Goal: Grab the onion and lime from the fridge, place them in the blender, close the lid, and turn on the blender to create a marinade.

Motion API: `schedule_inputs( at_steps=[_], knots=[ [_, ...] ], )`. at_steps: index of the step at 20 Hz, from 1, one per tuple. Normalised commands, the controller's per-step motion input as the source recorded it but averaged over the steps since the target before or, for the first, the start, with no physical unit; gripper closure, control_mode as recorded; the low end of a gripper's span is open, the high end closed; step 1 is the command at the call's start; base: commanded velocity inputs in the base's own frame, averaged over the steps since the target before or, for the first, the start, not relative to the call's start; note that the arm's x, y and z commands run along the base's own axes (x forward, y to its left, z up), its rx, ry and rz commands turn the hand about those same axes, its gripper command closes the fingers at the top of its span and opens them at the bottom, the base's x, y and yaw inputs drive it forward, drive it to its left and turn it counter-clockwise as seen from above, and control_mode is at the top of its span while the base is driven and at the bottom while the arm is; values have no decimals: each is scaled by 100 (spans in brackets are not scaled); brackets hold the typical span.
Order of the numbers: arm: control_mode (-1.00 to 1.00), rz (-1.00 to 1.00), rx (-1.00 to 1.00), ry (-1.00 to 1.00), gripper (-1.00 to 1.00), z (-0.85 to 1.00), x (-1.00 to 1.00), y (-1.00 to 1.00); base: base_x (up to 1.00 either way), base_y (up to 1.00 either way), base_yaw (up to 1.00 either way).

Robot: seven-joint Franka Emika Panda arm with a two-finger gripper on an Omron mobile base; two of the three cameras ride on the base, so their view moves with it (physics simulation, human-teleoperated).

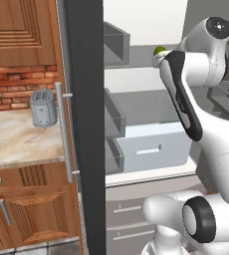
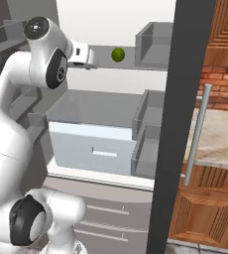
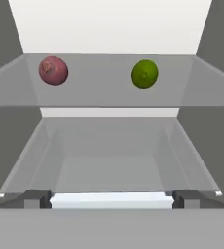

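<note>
Claw: two-finger gripper at the end of the white arm, jaws spread wide, holding nothing.
Lime: small round green lime on the glass fridge shelf — ahead of the claw, off to one side; a ball, no long axis or heading to tell.
Onion: round reddish-purple onion — same shelf, well apart from the lime, ahead on the other side.
Fridge: dark grey door stands open.

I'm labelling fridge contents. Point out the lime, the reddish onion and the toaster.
lime (image 3: 144, 74): hand view, middle of the green ball.
onion (image 3: 53, 70): hand view, centre of the reddish ball.
toaster (image 1: 43, 108): left base view, its silver side.
</note>
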Motion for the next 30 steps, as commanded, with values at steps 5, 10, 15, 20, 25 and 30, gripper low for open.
schedule_inputs(
  at_steps=[5,10,15,20,25,30],
  knots=[
    [-100,0,2,1,-100,-1,61,-24,0,0,0],
    [-100,-2,0,0,-100,-10,42,-33,0,0,0],
    [-100,-8,0,0,-100,-6,54,-3,0,0,0],
    [-100,-5,0,0,-100,-21,57,-16,0,0,0],
    [-100,-2,0,0,-100,-14,57,-8,0,0,0],
    [-100,0,0,0,-100,-6,54,-10,0,0,0]
  ],
)
